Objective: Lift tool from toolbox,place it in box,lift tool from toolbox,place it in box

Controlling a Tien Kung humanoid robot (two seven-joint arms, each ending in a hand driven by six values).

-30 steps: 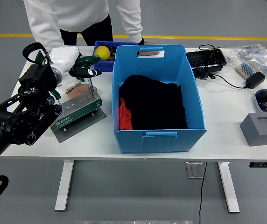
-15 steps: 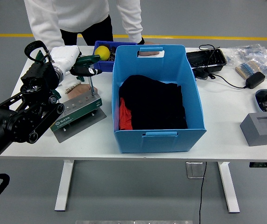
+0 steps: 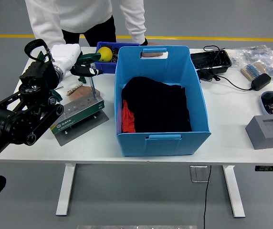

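One hand [image 3: 66, 56] — seemingly gripping screwdriver [image 3: 86, 72].

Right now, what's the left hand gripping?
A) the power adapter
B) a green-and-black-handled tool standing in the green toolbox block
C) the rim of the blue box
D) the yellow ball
B: the white-gloved left hand is closed on the tool's handle, whose shaft runs down to the green toolbox block; the blue box is untouched.

Counted on one white table [image 3: 232, 129]: one large blue box [image 3: 161, 102], one green toolbox [image 3: 78, 116], at least two screwdrivers, one small blue bin [image 3: 107, 64], one yellow ball [image 3: 104, 54], one grey block [image 3: 267, 131], one black tray [image 3: 211, 60]. One person [image 3: 79, 19] was seen.
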